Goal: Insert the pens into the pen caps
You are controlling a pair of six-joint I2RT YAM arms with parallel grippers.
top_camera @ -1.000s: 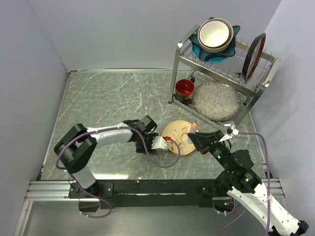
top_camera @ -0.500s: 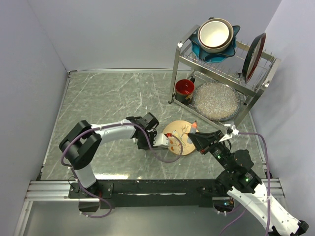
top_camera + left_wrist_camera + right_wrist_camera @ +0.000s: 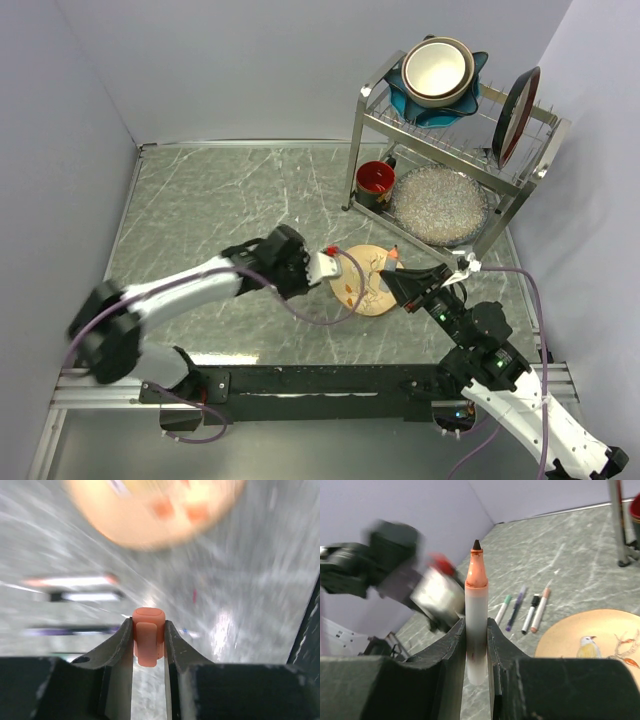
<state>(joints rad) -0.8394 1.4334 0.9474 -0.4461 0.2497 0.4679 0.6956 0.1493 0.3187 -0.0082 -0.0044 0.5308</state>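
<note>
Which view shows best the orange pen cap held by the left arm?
The left wrist view: the orange pen cap is large and sharp, clamped between the jaws of the left gripper. The top external view doesn't show the cap; nor does the right wrist view.

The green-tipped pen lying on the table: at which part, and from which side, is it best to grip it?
Probably the white barrel near its middle, from straight above, jaws across its width. The green-tipped pen lies flat on the table, so only its top is free. The purple pen lies close on one side; the other side is open.
</note>
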